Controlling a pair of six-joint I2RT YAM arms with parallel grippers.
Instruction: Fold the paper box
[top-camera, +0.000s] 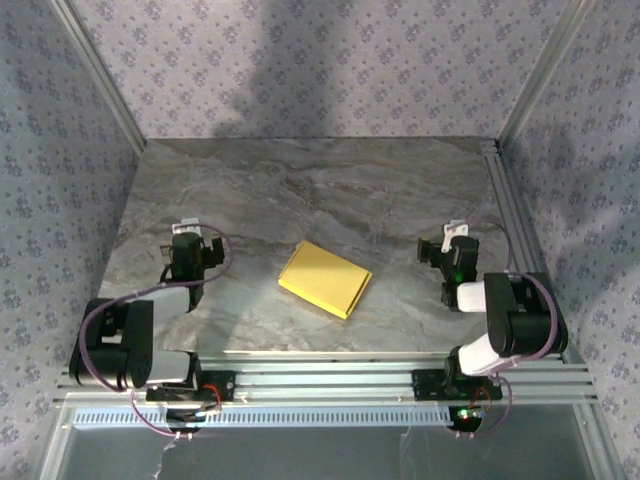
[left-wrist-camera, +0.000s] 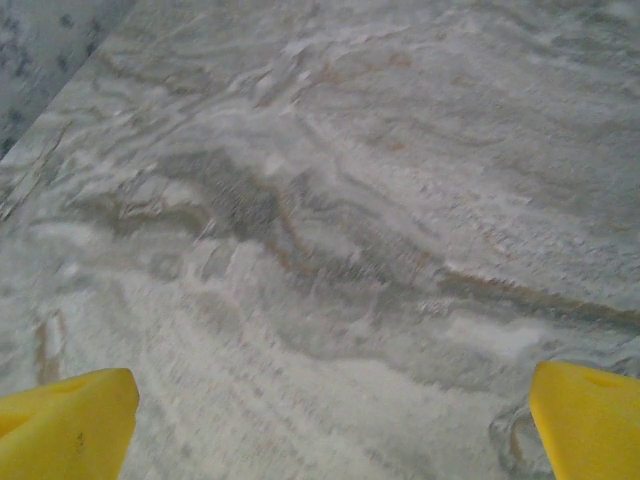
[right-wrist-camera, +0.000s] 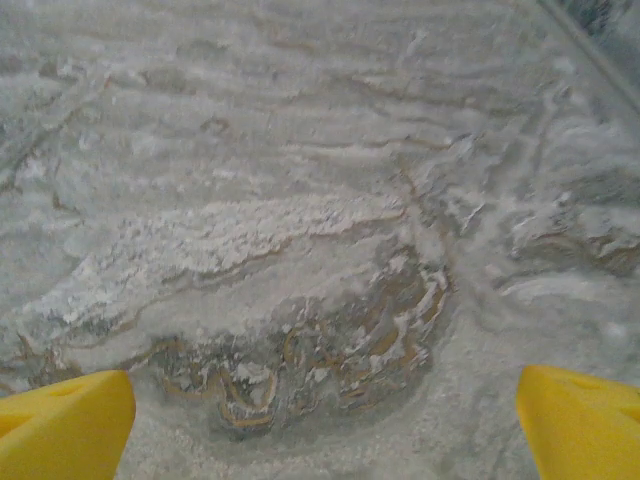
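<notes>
Aluminium rail (top-camera: 320, 375) at the near edge carries both arm bases. Beyond it the paper box (top-camera: 325, 278) lies folded flat on the marble table (top-camera: 300, 180), yellow face up, set at an angle. Left gripper (top-camera: 192, 240) stands well to the left of the paper box, jaws wide apart, with bare marble between its yellow fingertips (left-wrist-camera: 70, 425). Right gripper (top-camera: 455, 245) stands well to the right of the paper box, jaws equally spread, holding nothing. Neither gripper touches the box. Behind the paper box rises a patterned wall (top-camera: 300, 60).
</notes>
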